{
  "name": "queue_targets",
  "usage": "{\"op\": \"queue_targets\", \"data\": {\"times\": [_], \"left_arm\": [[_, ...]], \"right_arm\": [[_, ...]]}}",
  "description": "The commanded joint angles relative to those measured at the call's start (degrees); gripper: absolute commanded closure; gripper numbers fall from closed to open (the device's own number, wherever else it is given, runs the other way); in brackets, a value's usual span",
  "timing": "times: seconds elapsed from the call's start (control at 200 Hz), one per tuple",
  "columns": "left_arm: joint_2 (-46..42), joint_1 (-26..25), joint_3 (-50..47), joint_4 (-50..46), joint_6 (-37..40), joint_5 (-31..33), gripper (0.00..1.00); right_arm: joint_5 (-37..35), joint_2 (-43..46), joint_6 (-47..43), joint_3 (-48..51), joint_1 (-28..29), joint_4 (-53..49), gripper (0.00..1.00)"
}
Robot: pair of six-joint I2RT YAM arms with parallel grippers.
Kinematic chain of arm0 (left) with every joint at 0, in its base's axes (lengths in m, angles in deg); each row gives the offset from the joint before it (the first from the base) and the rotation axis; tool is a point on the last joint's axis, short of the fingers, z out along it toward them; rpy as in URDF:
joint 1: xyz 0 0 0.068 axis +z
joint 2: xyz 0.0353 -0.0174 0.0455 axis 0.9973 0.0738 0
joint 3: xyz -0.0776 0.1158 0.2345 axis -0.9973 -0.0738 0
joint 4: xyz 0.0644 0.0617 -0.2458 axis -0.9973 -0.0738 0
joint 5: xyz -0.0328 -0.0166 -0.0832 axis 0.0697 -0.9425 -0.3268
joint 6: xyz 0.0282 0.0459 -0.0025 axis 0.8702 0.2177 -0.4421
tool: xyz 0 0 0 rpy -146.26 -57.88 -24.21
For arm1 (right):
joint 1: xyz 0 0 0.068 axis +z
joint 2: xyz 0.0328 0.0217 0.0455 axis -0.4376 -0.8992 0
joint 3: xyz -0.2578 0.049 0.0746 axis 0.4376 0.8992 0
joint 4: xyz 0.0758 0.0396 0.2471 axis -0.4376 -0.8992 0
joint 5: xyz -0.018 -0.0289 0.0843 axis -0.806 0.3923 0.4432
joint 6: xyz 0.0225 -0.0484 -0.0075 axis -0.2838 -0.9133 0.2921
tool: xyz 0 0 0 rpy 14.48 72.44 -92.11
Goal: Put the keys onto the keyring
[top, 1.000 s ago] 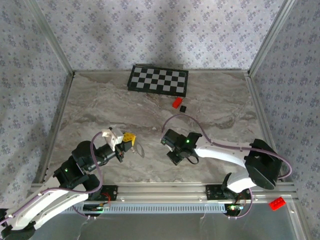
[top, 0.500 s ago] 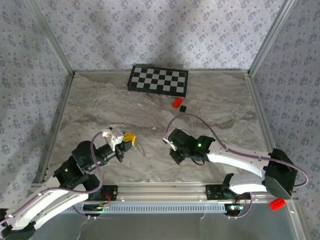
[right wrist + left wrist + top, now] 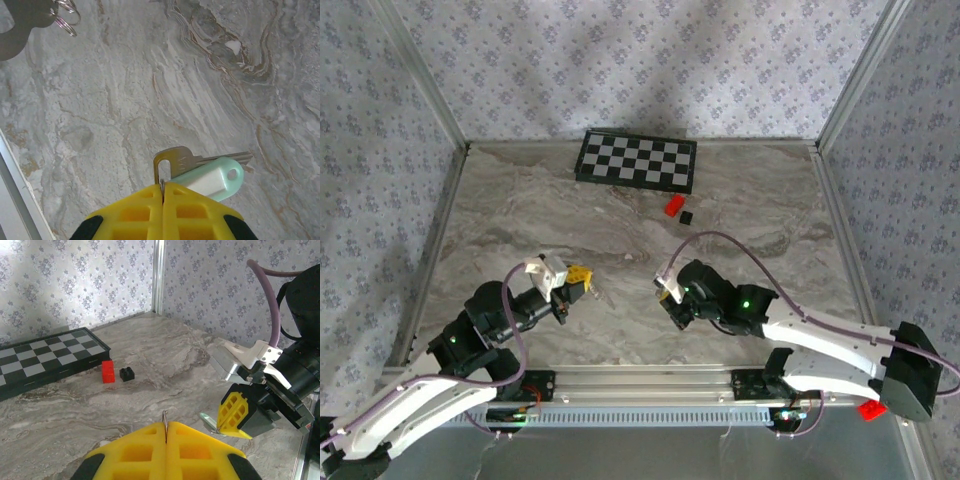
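Keys (image 3: 182, 161), apparently pinched in right tool (image 3: 163, 189), have shifted slightly right.

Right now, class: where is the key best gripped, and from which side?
Probably the key by its rounded head, approached from the head end, where the shut right gripper meets it. The blade points away sideways and the mint tag lies alongside it, leaving the head the broadest free part.
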Motion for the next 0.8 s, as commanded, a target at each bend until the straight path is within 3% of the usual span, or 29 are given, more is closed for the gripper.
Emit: {"op": "queue_targets", "data": {"times": [0.0, 0.295, 0.555, 0.795], "left_arm": [[0.5, -0.3, 2.8, 1.7, -0.2, 0.2, 1.00], [1.6, -0.4, 2.9, 2.5, -0.2, -0.7, 1.00], [1.9, -0.3, 2.5, 2.8, -0.5, -0.6, 1.00], [1.9, -0.3, 2.3, 2.9, -0.4, -0.5, 1.00]], "right_arm": [[5.2, 3.3, -2.7, 2.5, -0.9, 6.9, 1.00], [20.4, 8.9, -3.9, 7.2, -3.8, 17.3, 1.00], [12.5, -1.2, 3.7, 4.2, -12.1, 6.0, 1.00], [8.5, -15.1, 8.0, 1.2, -10.4, 2.7, 1.00]]}}
